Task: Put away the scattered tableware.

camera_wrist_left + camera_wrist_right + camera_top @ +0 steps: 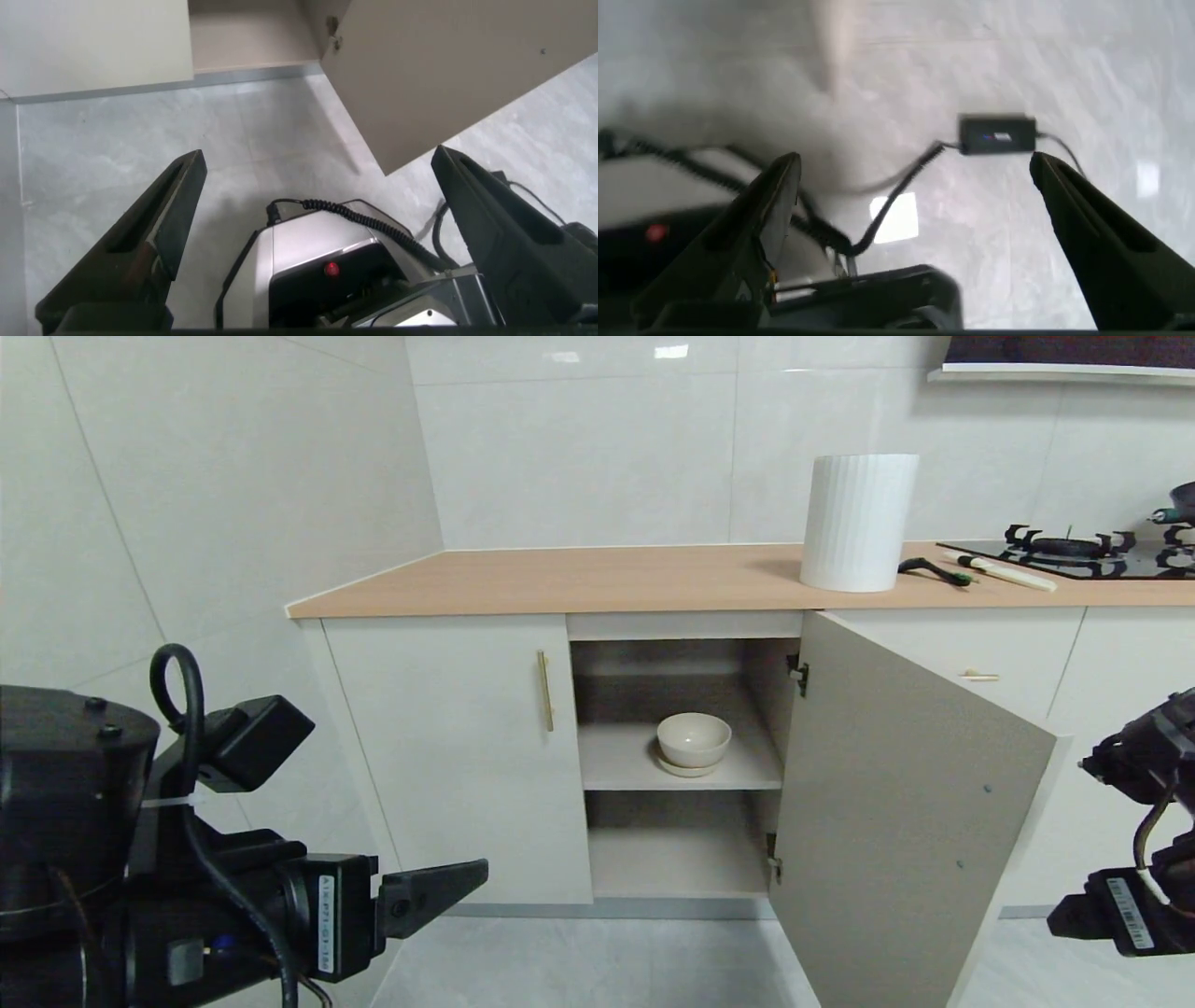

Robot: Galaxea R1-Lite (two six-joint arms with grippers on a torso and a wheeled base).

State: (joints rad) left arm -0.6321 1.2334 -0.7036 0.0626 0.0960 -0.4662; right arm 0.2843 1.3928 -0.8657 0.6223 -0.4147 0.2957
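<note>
Beige bowl (694,738) sits on small plate (688,769), upper shelf (616,767) of cupboard, door (896,821) swung open. Left hand (318,159) over floor, spread wide, empty. Right hand (915,161) likewise wide apart, nothing held. White ribbed canister (857,521) on worktop (607,579) above.

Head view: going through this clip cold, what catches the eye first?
The open cabinet door, swung wide toward the camera at centre right, stands out first. Behind it a pale bowl sits on a small plate on the upper shelf. A tall white ribbed container stands on the wooden counter above, near the stove.
</note>
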